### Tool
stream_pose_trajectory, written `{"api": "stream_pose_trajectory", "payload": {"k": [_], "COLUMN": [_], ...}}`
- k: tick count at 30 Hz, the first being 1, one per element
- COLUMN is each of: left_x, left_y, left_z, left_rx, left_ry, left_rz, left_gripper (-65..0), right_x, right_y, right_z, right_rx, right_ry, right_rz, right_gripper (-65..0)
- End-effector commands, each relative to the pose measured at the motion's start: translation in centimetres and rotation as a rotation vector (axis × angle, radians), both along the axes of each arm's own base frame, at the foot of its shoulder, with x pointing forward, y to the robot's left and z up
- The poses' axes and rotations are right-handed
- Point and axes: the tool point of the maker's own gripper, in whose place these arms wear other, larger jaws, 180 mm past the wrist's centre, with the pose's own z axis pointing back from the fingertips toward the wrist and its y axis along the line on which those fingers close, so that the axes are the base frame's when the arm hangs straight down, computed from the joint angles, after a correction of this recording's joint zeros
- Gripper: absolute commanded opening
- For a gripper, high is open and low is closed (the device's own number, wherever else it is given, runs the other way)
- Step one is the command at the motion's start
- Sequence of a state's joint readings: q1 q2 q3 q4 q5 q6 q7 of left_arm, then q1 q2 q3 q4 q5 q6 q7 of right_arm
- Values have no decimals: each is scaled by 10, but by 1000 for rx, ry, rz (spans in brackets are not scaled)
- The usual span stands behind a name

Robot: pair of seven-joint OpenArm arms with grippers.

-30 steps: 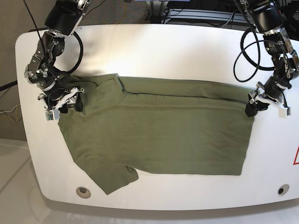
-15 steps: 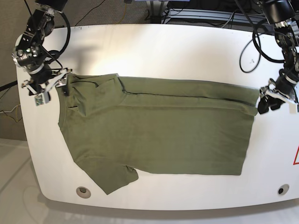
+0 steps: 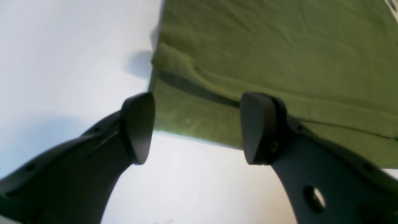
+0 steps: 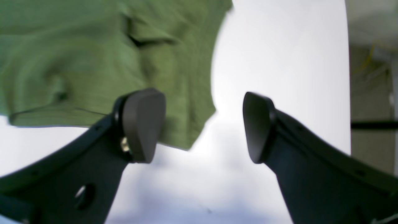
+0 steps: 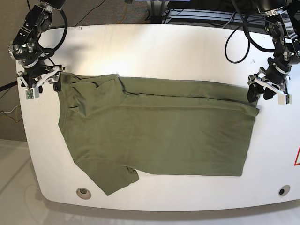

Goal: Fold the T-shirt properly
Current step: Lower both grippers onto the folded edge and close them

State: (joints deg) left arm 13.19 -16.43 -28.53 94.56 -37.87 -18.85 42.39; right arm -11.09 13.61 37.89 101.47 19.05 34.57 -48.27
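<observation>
The olive-green T-shirt [image 5: 159, 131] lies flat on the white table [image 5: 178, 51], its far long edge folded over and one sleeve [image 5: 117, 178] sticking out at the front left. My left gripper [image 5: 260, 93] is open and empty just above the shirt's far right corner. In the left wrist view that corner [image 3: 192, 112] lies under and beyond the left gripper [image 3: 199, 127]. My right gripper [image 5: 46, 82] is open and empty beside the shirt's far left corner. In the right wrist view the right gripper [image 4: 200, 127] hangs over bare table, the shirt [image 4: 93, 62] to its left.
Two round holes sit in the table near the front edge, one at the left [image 5: 84, 192] and one at the right [image 5: 281, 191]. A red mark [image 5: 297, 157] is at the right edge. Black cables [image 5: 239, 40] loop behind the left arm.
Both grippers have lifted away from the shirt's far corners: the right one up and to the left, the left one out to the right and then up. The shirt stays flat.
</observation>
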Motion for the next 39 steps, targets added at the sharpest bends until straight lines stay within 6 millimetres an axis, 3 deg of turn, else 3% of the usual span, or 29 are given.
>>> {"api": "stream_pose_trajectory", "payload": {"k": [1, 14, 30, 39], "left_x": [11, 10, 8, 5], "left_y": [-1, -8, 0, 4], "left_z": [18, 3, -14, -23], "left_rx": [-15, -55, -79, -95], "left_ry": [-54, -23, -7, 16], "left_rz": [-2, 6, 41, 61], "left_gripper": [-247, -249, -251, -244], "right_x": [0, -16, -23, -22], "right_y": [-7, -12, -7, -6], "right_z": [-5, -59, -82, -82], "right_rx": [41, 180, 238, 244], "right_ry": [-27, 35, 76, 73], "right_rz": [-25, -133, -161, -157], "right_gripper": [-249, -307, -299, -294]}}
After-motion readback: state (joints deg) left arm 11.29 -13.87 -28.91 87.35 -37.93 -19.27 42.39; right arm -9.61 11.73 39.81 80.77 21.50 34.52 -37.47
